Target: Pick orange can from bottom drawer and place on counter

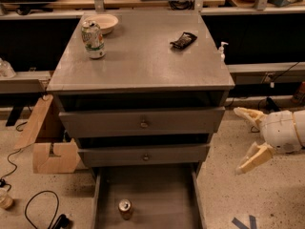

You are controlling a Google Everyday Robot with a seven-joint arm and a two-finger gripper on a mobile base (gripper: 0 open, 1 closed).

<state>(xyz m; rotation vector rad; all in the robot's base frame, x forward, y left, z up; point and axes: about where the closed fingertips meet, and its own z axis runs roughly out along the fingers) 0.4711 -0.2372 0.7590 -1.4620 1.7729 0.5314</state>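
The orange can (pixel 125 208) stands upright on the floor of the open bottom drawer (pixel 162 199), left of its middle and near the front. The counter (pixel 143 56) is the grey top of the cabinet above. My gripper (pixel 247 138) is at the right of the cabinet, at about the height of the second drawer, well apart from the can. Its two pale fingers are spread open and hold nothing.
On the counter stand a green-and-white can (pixel 93 38), a pale bowl (pixel 105 22) and a black packet (pixel 183 39). The two upper drawers (pixel 143 124) are shut. An open cardboard box (pixel 50 142) and cables (pixel 40 209) lie on the floor to the left.
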